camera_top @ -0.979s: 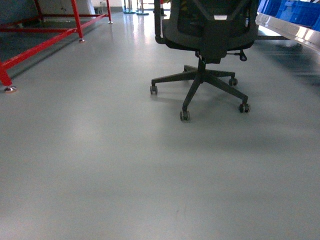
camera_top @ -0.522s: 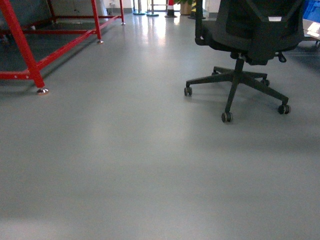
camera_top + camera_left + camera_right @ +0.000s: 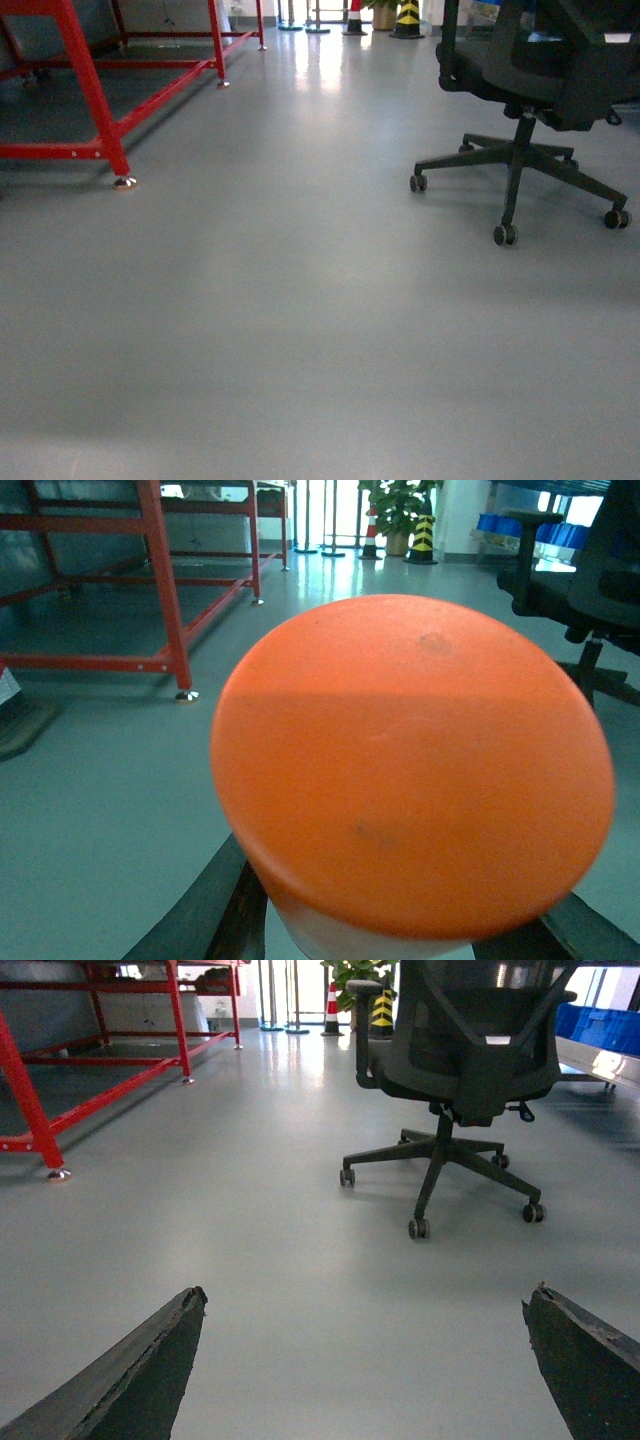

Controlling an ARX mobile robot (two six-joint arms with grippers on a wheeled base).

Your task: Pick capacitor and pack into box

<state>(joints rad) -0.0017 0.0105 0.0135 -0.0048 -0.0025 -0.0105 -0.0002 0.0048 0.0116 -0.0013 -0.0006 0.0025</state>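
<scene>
While the base rolls over open floor, the left gripper (image 3: 400, 935) has its dark fingers (image 3: 215, 910) closed against the sides of the capacitor (image 3: 410, 760), a fat cylinder whose orange end cap fills the left wrist view and whose pale body shows just below the cap, between the fingers. It looks carried end-on to the camera, probably so the part sits deep in the grasp and cannot roll out during travel. The right gripper (image 3: 365, 1360) is spread wide with nothing between its fingers (image 3: 130, 1370); only bare floor shows in the gap, which suits an arm kept free for the box or its lid.

Beyond the fingers, the grey floor (image 3: 300, 330) is smooth and glossy. A red steel frame (image 3: 90, 90) stands to the left on small levelling feet, and a black office chair (image 3: 530, 80) on castors stands to the right, well apart from it. Far back there are a striped bollard (image 3: 408, 15), a potted plant (image 3: 395, 510) and some blue bins (image 3: 600, 1015) on a rack.

No box is in sight in any view, so packing has not begun; I judge this to be the carrying stretch between pickup and the packing station. The chair's legs are the likeliest thing to snag on the way.
</scene>
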